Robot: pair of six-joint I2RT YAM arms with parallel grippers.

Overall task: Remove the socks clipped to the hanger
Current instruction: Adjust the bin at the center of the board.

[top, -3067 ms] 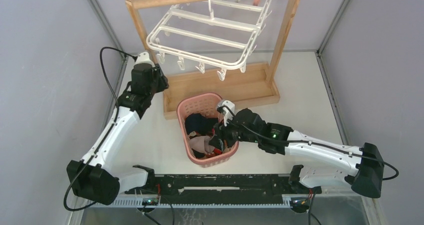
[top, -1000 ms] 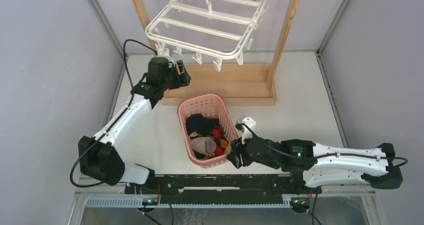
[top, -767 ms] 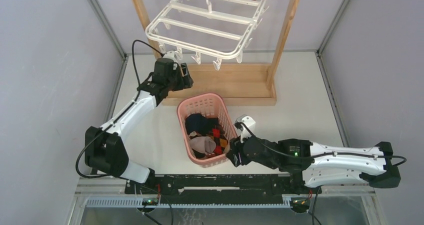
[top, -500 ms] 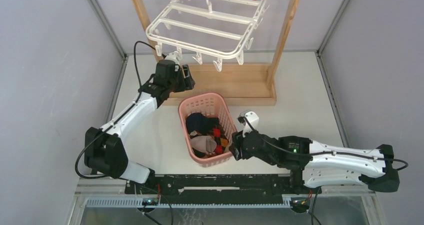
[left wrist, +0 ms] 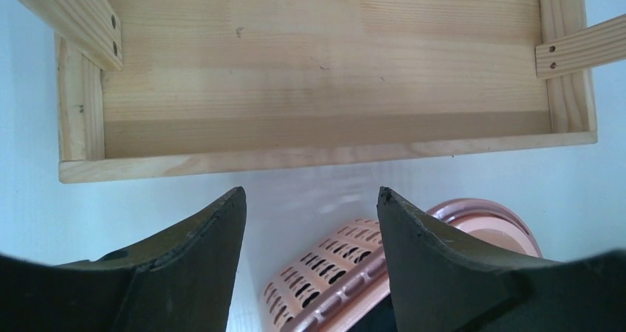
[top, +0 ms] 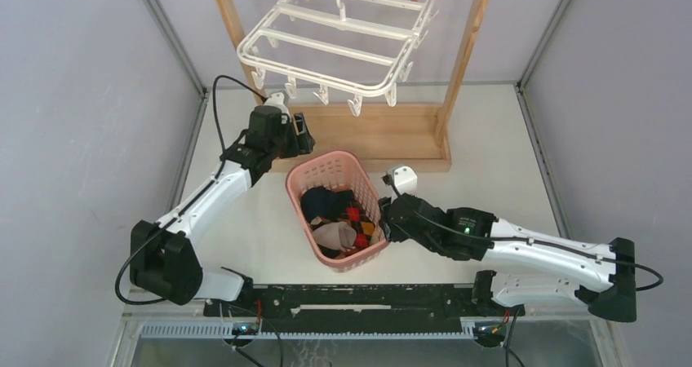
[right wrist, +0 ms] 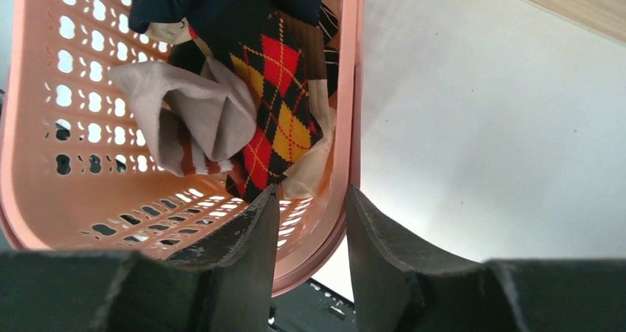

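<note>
**Right gripper** (right wrist: 310,199): the jaws stand either side of the right wall of the pink basket (right wrist: 353,88), with the rim running between them. Whether they are pinching the wall or only straddling it cannot be told. No sock is held.

**Left gripper** (left wrist: 310,195): fingers spread and empty. It hovers over the bare table (top: 490,155), between the basket's far end and the base tray of the wooden rack (left wrist: 325,88).

**Socks** (right wrist: 221,111): heaped loose in the basket. A red-and-yellow argyle sock (right wrist: 277,103) lies on top beside a crumpled beige one (right wrist: 199,103), with dark ones beneath.

**Hanger** (top: 322,81): hooked on the rack's top bar and well apart from both grippers. The clips (top: 355,104) along its near rail dangle bare. A small red fleck shows behind the top bar, too small to identify, so the far-side clips cannot be confirmed clear.

**Handling, as a judgement:** the socks are light, soft and limp. They will drape and fold rather than hold their shape, and they are not fragile. A sock that remains clipped is best pinched across the fabric just below its clip and drawn downward. A grip on the toe would probably stretch the sock and set the hanger swinging.
</note>
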